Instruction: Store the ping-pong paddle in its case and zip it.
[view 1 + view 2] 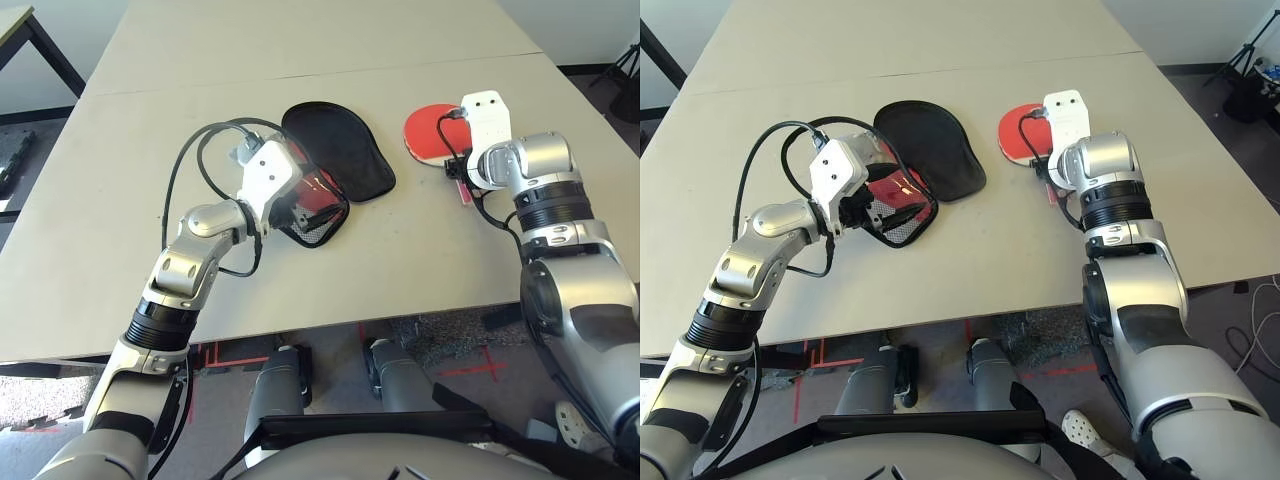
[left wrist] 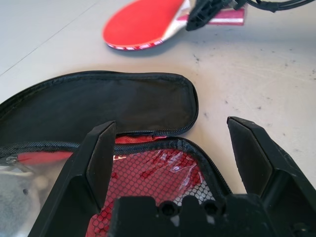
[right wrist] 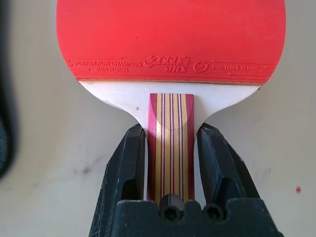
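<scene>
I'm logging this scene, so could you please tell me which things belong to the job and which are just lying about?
Job:
- ping-pong paddle, handle clamped by right gripper
- case, unzipped, lying open
- left gripper, open at the case

Lying about:
- nothing else on the table

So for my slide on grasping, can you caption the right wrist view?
Right gripper closed on the striped handle of the ping-pong paddle, red face up above the table.

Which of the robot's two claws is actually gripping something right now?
The right gripper: its black fingers press both sides of the ping-pong paddle handle. The left gripper stands wide open over the unzipped case, gripping nothing.
</scene>
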`<state>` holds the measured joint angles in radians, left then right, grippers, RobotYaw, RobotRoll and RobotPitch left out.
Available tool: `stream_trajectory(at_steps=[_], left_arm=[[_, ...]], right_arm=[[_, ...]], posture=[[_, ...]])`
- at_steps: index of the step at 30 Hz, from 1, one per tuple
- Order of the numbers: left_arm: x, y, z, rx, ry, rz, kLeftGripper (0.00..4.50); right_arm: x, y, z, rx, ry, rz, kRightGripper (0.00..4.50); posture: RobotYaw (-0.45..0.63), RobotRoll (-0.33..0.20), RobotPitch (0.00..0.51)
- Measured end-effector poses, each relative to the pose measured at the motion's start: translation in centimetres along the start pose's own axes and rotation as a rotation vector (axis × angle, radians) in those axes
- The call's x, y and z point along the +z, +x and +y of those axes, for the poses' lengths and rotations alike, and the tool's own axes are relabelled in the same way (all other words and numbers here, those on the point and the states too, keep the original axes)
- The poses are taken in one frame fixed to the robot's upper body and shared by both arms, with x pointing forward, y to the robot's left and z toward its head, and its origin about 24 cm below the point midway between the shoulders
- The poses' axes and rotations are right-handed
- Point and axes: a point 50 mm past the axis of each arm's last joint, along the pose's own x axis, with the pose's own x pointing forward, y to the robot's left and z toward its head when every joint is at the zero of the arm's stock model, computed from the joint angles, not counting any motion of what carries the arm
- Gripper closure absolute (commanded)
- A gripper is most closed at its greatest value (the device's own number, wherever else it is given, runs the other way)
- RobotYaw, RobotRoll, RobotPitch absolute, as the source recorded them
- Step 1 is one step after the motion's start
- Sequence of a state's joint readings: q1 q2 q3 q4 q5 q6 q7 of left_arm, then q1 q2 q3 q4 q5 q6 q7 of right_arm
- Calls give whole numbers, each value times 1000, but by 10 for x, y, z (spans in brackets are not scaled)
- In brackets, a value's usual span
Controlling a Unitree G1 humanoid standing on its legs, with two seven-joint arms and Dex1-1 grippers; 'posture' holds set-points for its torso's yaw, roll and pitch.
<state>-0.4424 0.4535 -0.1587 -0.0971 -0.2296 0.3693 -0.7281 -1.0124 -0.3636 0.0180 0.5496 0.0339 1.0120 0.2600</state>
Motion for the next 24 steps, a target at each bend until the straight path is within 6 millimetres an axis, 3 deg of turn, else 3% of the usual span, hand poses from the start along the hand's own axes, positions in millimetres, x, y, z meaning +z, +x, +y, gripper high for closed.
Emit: stream_trajectory(at_steps=[12,17,24], left_arm=[[0,0,0,3,5,1,0],[-5,-2,-2,13,-7,12,0],[-4,-3,-2,25,-1,14,0]], right_arm=[[36,4,69,206,-91,-169,2984],[32,10,92,282,-122,-157,2984],[21,21,100,345,-133,-117,2984]], posture=[[55,0,162],[81,0,169],[97,0,173]])
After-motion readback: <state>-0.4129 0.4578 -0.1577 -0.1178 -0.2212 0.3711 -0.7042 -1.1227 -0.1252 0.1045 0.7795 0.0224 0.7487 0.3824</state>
